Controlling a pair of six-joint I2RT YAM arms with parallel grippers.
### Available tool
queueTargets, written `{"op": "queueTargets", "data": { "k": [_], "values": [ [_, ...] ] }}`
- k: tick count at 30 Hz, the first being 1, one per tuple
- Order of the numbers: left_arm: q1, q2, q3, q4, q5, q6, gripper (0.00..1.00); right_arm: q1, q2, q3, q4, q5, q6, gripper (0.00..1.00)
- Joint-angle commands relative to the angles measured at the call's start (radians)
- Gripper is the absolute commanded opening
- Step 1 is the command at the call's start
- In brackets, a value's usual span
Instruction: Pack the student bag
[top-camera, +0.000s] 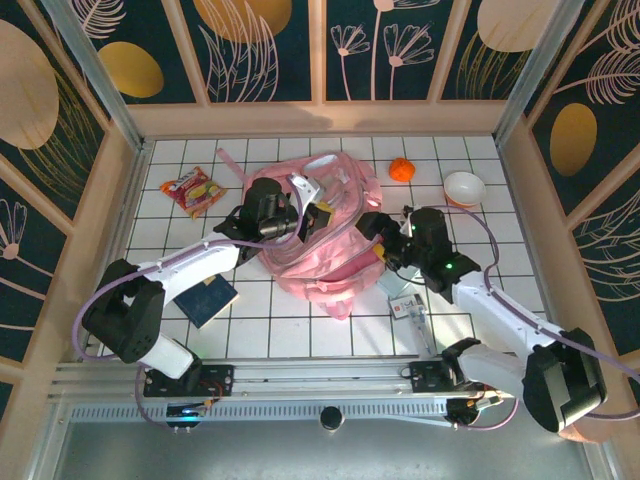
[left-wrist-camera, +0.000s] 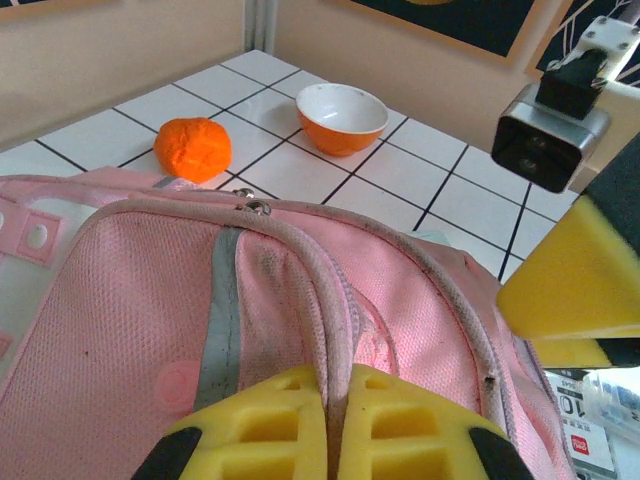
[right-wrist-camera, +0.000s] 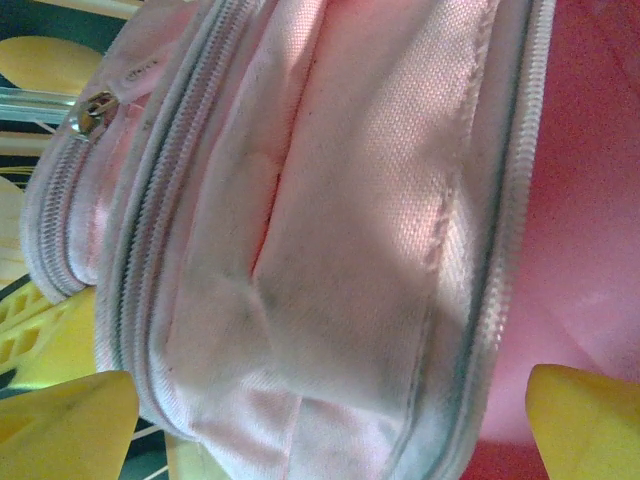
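the student bag (top-camera: 335, 275) lies crumpled on the tiled table (top-camera: 300, 335), its inside hidden by fabric folds. the left gripper (left-wrist-camera: 335, 425) is pinched tight on its zip edge; the right gripper (right-wrist-camera: 330, 415) gapes wide beside its zipped side (gripping nothing). beyond the bag sit an orange bowl (left-wrist-camera: 342, 117), white inside, and an orange lump (left-wrist-camera: 192, 148).

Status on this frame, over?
Left gripper shut on student bag zip edge. Right gripper open, straddling it. Bowl, orange ball beyond, apart.

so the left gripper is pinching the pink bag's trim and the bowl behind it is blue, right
No: the bowl is orange outside, white inside, per the left wrist view. The left gripper does pinch the trim of the pink bag.
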Motion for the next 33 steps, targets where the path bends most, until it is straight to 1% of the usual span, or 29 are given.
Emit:
{"op": "queueTargets", "data": {
  "k": [1, 4, 6, 7, 8, 10, 11, 14, 17, 18, 19, 21, 22, 23, 24, 26, 27, 30, 33],
  "values": [
    [-0.004, -0.047, 0.018, 0.127, 0.053, -0.037, 0.0, 0.005, 0.045, 0.009, 0.126, -0.013, -0.013, 0.98],
    [-0.002, -0.049, -0.018, 0.168, 0.08, -0.062, 0.0, 0.01, 0.102, 0.023, 0.176, -0.044, -0.012, 0.93],
    [-0.003, -0.055, -0.032, 0.19, 0.079, -0.074, 0.0, 0.018, 0.121, 0.025, 0.207, -0.048, -0.009, 0.88],
    [-0.002, -0.058, -0.038, 0.197, 0.081, -0.074, 0.0, 0.019, 0.127, 0.025, 0.222, -0.048, -0.007, 0.84],
    [-0.003, -0.061, -0.042, 0.199, 0.081, -0.073, 0.01, 0.02, 0.13, 0.024, 0.235, -0.046, -0.007, 0.78],
    [-0.003, -0.066, -0.045, 0.199, 0.075, -0.073, 0.02, 0.02, 0.131, 0.023, 0.247, -0.043, -0.004, 0.59],
    [-0.003, -0.068, -0.047, 0.199, 0.065, -0.075, 0.04, 0.022, 0.129, 0.023, 0.246, -0.039, -0.001, 0.52],
    [-0.003, -0.075, -0.056, 0.209, 0.012, -0.095, 0.1, 0.023, 0.118, 0.017, 0.249, -0.026, -0.003, 0.39],
    [-0.003, -0.088, -0.071, 0.23, -0.008, -0.099, 0.14, 0.025, 0.108, 0.008, 0.272, -0.021, -0.001, 0.29],
    [-0.002, -0.092, -0.076, 0.236, -0.012, -0.101, 0.15, 0.024, 0.107, 0.008, 0.277, -0.021, 0.0, 0.23],
    [-0.002, -0.098, -0.084, 0.24, -0.015, -0.1, 0.16, 0.024, 0.107, 0.009, 0.281, -0.02, 0.0, 0.15],
    [-0.002, -0.105, -0.09, 0.238, -0.028, -0.104, 0.21, 0.026, 0.107, 0.012, 0.286, -0.017, 0.001, 0.06],
    [-0.003, -0.109, -0.091, 0.232, -0.044, -0.11, 0.27, 0.027, 0.106, 0.013, 0.293, -0.015, 0.003, 0.04],
    [-0.002, -0.114, -0.089, 0.223, -0.062, -0.118, 0.38, 0.029, 0.103, 0.012, 0.302, -0.007, 0.008, 0.02],
    [-0.002, -0.118, -0.087, 0.206, -0.076, -0.121, 0.46, 0.03, 0.099, 0.01, 0.313, 0.005, 0.014, 0.01],
    [-0.004, -0.13, -0.071, 0.144, -0.093, -0.125, 0.57, 0.032, 0.089, -0.002, 0.364, 0.047, 0.047, 0.0],
    [-0.004, -0.136, -0.061, 0.11, -0.096, -0.125, 0.59, 0.032, 0.086, -0.01, 0.397, 0.065, 0.062, 0.0],
    [-0.003, -0.17, -0.045, -0.009, -0.125, -0.149, 0.61, 0.035, 0.095, -0.026, 0.513, 0.11, 0.104, 0.0],
    [-0.004, -0.235, -0.094, -0.057, -0.181, -0.26, 0.61, 0.05, 0.114, -0.008, 0.56, 0.172, 0.114, 0.0]
  ]
}}
